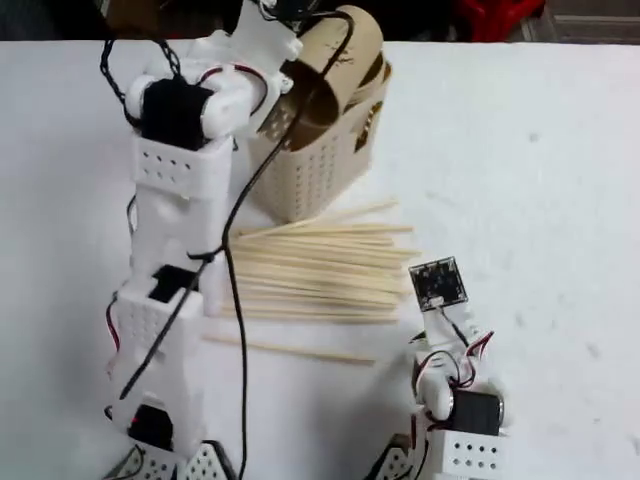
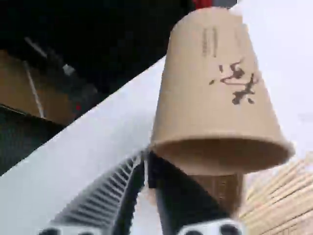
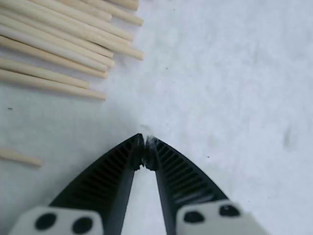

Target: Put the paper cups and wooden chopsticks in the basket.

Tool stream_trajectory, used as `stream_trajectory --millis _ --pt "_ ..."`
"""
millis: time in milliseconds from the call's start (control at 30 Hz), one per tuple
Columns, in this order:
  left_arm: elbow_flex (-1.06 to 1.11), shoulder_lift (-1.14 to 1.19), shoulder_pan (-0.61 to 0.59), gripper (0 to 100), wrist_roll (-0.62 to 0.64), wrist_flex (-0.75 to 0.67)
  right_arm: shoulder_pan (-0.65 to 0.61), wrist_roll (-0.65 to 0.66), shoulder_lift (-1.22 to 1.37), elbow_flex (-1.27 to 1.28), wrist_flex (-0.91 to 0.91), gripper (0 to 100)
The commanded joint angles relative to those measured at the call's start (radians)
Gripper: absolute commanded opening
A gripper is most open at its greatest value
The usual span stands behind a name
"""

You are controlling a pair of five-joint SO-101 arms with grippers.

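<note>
The left gripper (image 2: 146, 161), fingers clamped on the paper cup (image 2: 215, 93) at its rim, holds it tilted over the basket (image 1: 320, 180). The wooden chopsticks (image 1: 320, 270) lie just beside the basket. The right gripper (image 3: 145, 147), fingers together and empty, hangs farther from the basket. The cup looks ready to drop, which calls for loosening the fingers.

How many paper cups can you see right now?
2. One cup is pinched in the left claw above the basket; a second cup sits beneath it, inside the basket. More may be hidden there.
</note>
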Motion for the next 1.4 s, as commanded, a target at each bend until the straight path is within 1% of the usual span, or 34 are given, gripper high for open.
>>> stream_trajectory --millis 0,300,367,500,567,800,900,1033,1133,1367 --pt "0.023 -0.096 -0.004 3 0.008 -0.002 0.01 0.006 -0.007 0.008 0.002 1.8" --pt "0.029 -0.096 -0.001 3 0.009 -0.101 0.01 0.006 -0.007 0.008 0.002 1.8" --pt "0.029 -0.096 0.007 7 0.009 -0.118 0.01 0.006 -0.007 0.008 0.002 1.8" --pt "0.029 -0.096 0.035 17 0.009 -0.158 0.01 0.006 -0.007 0.008 0.002 1.8" --pt "0.031 -0.096 0.045 20 0.009 -0.186 0.01 0.006 -0.007 0.008 0.002 1.8" --pt "0.029 -0.042 0.045 19 0.014 -0.298 0.012 0.006 -0.007 0.008 0.002 1.8" --pt "0.021 -0.028 0.044 19 0.017 -0.299 0.01 0.006 -0.007 0.008 0.002 1.8" --pt "0.021 -0.024 0.047 19 0.066 -0.305 0.01 0.006 -0.007 0.008 0.002 1.8" --pt "0.032 -0.007 0.042 19 0.064 -0.304 0.01 0.006 -0.007 0.008 0.002 1.8" --pt "0.048 0.18 0.041 19 0.064 -0.299 0.01 0.006 -0.007 0.008 0.002 1.8"
